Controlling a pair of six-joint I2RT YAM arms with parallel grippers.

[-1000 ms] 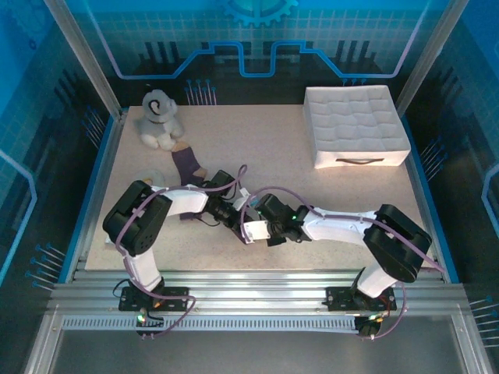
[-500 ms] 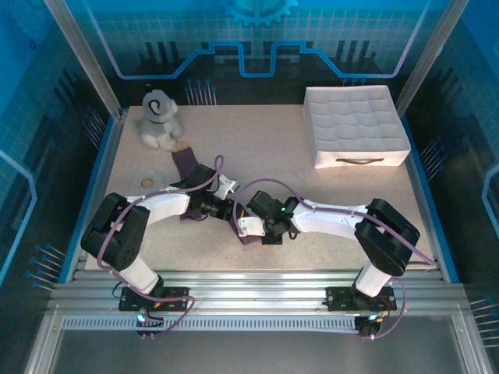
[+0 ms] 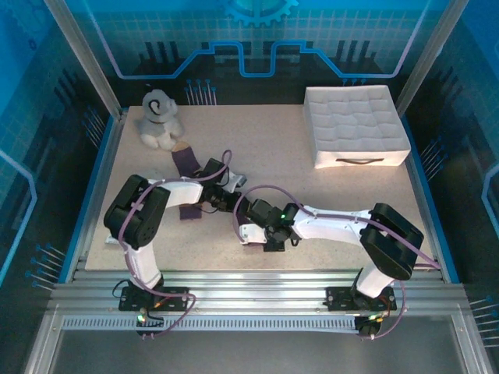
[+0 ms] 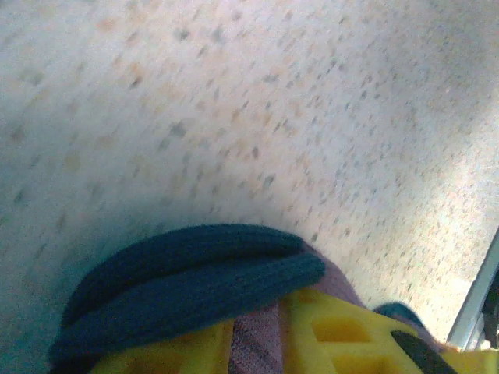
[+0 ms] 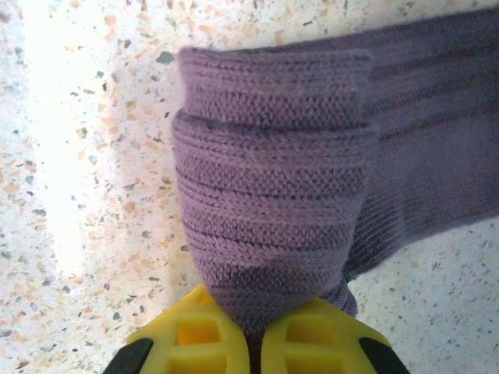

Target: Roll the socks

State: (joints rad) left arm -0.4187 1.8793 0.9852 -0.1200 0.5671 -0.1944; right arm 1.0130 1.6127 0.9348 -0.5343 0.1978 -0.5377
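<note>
Right wrist view: the socks were seen as a thick fold of ribbed dark purple knit, doubled over on the speckled tabletop, with more fabric trailing to the upper right. The lower end of that fold was pinched between the yellow fingers of the right tool, which was clamped on it. From the left wrist, a navy ribbed end, folded in two layers, was seen just ahead of the left tool. Purple knit was caught between that tool's yellow fingers, so it too was closed on the socks. From the top external camera, both tools were seen close together low over the near middle of the tabletop. A purple stretch of fabric was laid under the left forearm, reaching toward a plush dog at the far left. A white quilted box was set well apart at the far right.
</note>
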